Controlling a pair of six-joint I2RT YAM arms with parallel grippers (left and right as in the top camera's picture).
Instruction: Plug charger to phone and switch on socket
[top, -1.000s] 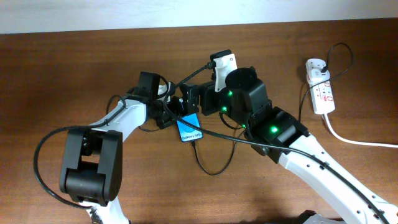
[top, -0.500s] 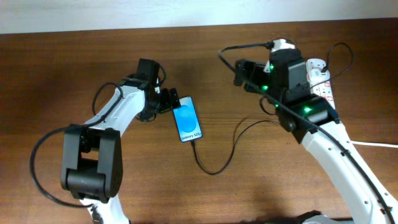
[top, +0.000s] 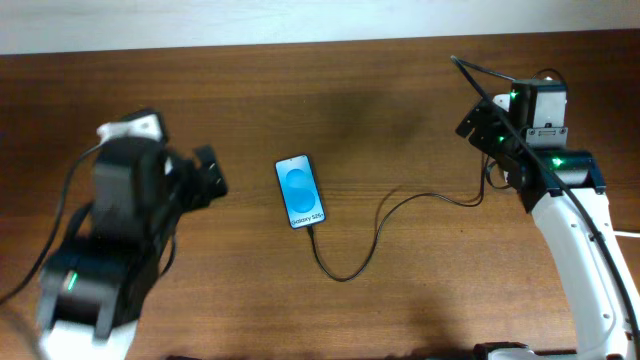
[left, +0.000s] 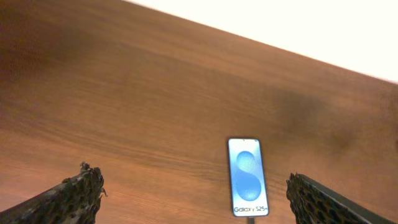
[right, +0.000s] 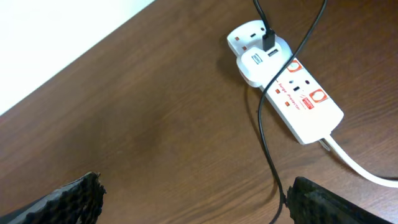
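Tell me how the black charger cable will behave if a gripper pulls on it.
Probably floppy: the charger lies in a loose curve, so it should bend, not push. Likely light, being so thin. A hard tug might drag the phone, since the tip appears plugged into its lower end.

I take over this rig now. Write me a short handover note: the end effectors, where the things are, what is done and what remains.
Left end effector: open, empty, hovering clear of the phone.
Right end effector: open, empty, hovering near the socket, not touching it.
Phone lies flat, screen lit. The charger runs from the phone's bottom edge toward the socket.
Done: the charger tip looks plugged into the phone.
Left: press the socket switch. Whether it is already on cannot be read from the pictures.
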